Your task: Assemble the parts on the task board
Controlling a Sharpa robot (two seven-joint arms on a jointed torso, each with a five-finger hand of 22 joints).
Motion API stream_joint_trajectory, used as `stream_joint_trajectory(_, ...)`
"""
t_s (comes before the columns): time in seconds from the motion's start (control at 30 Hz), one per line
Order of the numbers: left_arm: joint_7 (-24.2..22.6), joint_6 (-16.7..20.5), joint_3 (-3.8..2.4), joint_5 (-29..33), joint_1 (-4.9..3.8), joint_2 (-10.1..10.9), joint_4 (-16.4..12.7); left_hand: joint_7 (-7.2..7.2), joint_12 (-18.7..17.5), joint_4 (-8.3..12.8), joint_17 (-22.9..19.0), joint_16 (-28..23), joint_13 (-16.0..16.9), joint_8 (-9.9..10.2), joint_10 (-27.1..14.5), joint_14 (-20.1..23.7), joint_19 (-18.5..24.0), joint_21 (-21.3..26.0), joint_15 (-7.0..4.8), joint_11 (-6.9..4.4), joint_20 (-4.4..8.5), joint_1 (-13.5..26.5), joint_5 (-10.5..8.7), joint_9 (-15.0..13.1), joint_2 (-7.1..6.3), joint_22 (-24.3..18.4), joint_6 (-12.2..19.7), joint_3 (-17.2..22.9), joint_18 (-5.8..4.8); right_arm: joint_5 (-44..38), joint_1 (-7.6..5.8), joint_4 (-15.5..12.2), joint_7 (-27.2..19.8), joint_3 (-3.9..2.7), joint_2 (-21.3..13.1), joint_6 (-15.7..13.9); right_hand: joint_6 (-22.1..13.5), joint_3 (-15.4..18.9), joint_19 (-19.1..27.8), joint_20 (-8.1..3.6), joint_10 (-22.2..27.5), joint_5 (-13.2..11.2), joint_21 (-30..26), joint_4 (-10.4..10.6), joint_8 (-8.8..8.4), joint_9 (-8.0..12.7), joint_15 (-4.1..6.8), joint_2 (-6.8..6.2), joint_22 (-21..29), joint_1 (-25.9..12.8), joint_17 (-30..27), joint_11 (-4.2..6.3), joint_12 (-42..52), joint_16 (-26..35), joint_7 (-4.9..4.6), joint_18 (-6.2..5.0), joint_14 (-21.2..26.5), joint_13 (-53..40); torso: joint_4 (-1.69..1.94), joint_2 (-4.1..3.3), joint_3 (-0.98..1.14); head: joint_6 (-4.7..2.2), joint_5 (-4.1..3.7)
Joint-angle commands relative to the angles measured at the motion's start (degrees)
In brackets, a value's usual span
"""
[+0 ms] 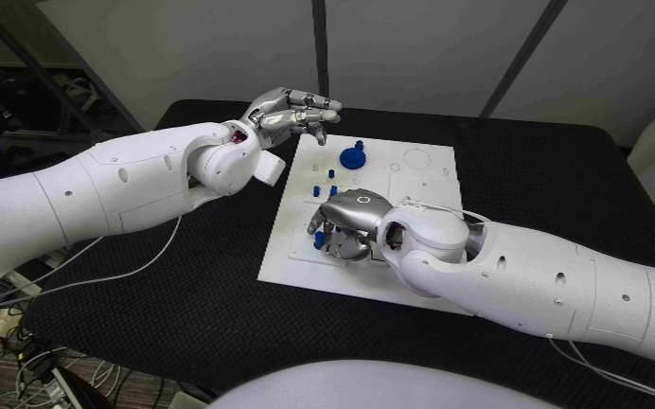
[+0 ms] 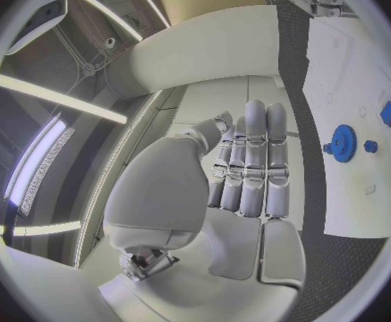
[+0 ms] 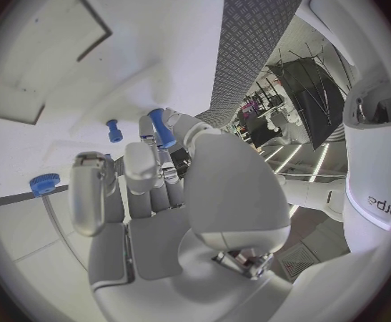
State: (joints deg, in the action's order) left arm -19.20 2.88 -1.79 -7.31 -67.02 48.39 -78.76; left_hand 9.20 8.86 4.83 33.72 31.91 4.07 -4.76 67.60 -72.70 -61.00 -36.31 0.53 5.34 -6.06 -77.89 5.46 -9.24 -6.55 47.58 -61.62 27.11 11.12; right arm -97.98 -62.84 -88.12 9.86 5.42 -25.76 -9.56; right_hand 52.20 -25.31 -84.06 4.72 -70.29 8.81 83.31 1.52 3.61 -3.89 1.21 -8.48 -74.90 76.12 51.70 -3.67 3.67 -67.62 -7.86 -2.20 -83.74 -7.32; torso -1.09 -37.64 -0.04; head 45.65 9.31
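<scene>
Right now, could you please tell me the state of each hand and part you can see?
left hand: raised beside the task board, fingers straight together, holding nothing.
right hand: over the board, letting go of a small blue peg.
blue gear: seated on the board.
blue pegs: standing upright on the board.

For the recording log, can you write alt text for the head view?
The right hand hovers over the near part of the white task board, fingers among small blue parts. The left hand hovers empty beyond the board's far left corner, near a blue gear; the black table surrounds the board.
</scene>
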Motion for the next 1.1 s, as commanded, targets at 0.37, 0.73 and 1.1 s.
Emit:
stream_joint_trajectory(0.37,0.1,-0.9,-0.04,0.2,-0.08,0.1,0.0,0.06,-0.4,0.1,-0.1,-0.3,-0.1,0.3,-0.4,-0.3,-0.2,0.5,-0.02,0.01,-0.3,-0.2,-0.22,0.1,0.49,-0.1,0.5,-0.4,-0.64,0.7,0.23,-2.7,-0.3,0.02,-2.5,-11.2,-1.7,0.8,-2.5,0.16,1.0,-0.3,0.3,0.5,-0.09,0.2,0.1,-1.9,-9.9,-0.4,-0.1,0.02,0.0,-0.4,0.37,0.49,0.0,-0.1,-0.09,-0.05,0.05,-0.31,-0.04)
stream_joint_trajectory(0.73,0.2,-0.8,-0.03,0.3,-0.07,1.0,-0.3,0.06,-0.4,0.1,-0.1,-0.3,-0.1,0.3,-0.4,-0.3,-0.2,0.5,-0.02,0.01,-0.3,-0.2,-0.22,0.1,0.49,-0.1,0.5,-0.4,-0.64,12.4,-0.36,-12.9,1.6,-2.44,-16.8,-11.4,4.5,2.4,-2.8,0.28,-3.0,-0.5,0.8,2.6,2.4,-1.1,0.03,-2.19,-10.4,-1.7,0.1,0.12,2.0,-0.8,-0.05,0.63,-0.1,-1.8,-0.28,0.03,-0.04,-0.68,-2.27)
stream_joint_trajectory(1.1,0.1,-0.6,0.0,0.3,-0.06,1.5,-0.7,0.07,-0.4,0.1,-0.1,-0.3,-0.1,0.4,-0.4,-0.3,-0.2,0.5,-0.02,0.02,-0.31,-0.2,-0.24,0.1,0.47,-0.1,0.5,-0.4,-0.64,25.1,-0.5,-20.3,11.0,-5.34,-31.6,-14.7,12.5,7.9,-4.8,-3.0,-13.6,-0.8,4.4,7.6,6.68,-7.1,3.46,-1.62,-13.3,-5.9,4.5,4.62,27.7,-4.1,4.36,1.58,-1.2,-25.2,-0.97,0.21,-0.16,-1.1,-7.16)
